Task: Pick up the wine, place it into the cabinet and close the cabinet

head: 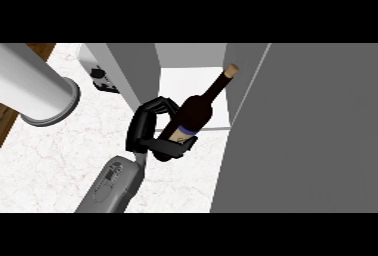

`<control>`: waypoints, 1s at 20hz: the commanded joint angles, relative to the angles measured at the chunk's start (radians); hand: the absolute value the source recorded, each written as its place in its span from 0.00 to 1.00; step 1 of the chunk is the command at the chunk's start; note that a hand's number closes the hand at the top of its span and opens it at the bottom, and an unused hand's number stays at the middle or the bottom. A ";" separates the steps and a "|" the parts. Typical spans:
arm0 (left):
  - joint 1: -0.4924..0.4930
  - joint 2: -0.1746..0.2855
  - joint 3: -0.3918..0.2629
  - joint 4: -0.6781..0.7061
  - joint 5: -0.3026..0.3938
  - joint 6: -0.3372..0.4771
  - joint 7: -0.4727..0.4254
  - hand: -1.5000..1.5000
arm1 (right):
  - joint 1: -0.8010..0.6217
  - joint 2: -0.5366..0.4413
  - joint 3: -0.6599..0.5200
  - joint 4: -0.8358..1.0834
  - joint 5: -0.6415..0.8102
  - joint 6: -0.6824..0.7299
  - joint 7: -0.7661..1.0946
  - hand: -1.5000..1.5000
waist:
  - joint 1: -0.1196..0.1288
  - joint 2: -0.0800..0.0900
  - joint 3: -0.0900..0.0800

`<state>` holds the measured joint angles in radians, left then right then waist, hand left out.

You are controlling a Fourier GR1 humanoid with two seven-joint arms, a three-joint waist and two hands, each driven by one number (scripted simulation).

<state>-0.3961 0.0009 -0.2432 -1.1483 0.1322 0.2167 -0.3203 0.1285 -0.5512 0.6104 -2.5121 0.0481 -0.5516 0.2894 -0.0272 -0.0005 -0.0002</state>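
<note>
The wine bottle (196, 111) is dark with a tan cork tip and a pale label with a blue band. It is lifted and tilted, its neck pointing up and right into the open cabinet (193, 90), over the white shelf. My left hand (148, 135) is shut on the bottle's lower body: fingers curl over it from the left and the thumb passes across its front. Its grey forearm (111, 187) enters from the lower edge. My right hand does not show.
The cabinet's big grey open door (303, 130) fills the right side. A grey cabinet wall (134, 75) stands just left of the hand. A pale cylinder (37, 90) lies at the upper left, with a small dark object (100, 75) behind. White marble counter (59, 160) lies below.
</note>
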 commanded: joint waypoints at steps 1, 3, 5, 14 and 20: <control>-0.098 -0.001 0.051 0.145 0.015 -0.025 -0.037 1.00 | 0.076 -0.030 -0.017 -0.215 -0.061 0.023 0.046 0.00 | -0.008 0.002 0.000; -0.127 -0.001 0.029 0.166 0.031 -0.008 -0.024 1.00 | 0.075 -0.013 -0.011 -0.195 -0.052 0.024 0.034 0.00 | -0.002 0.001 0.000; -0.152 -0.001 0.024 0.231 0.063 0.007 -0.091 1.00 | 0.064 -0.009 -0.032 -0.198 -0.085 0.029 0.035 0.00 | -0.009 0.004 -0.001; -0.370 -0.001 -0.016 0.420 0.214 0.077 -0.090 1.00 | 0.097 0.009 0.007 -0.159 -0.062 0.045 -0.029 0.00 | -0.021 0.006 -0.001; -0.452 -0.001 -0.030 0.574 0.250 0.082 -0.112 1.00 | 0.113 0.015 0.002 -0.163 -0.078 0.052 -0.042 0.00 | -0.032 0.009 -0.001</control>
<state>-0.7796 0.0011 -0.2611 -0.6680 0.3573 0.2897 -0.4243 0.2040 -0.5409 0.6054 -2.5105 0.0174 -0.4966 0.1879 -0.0564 0.0064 -0.0009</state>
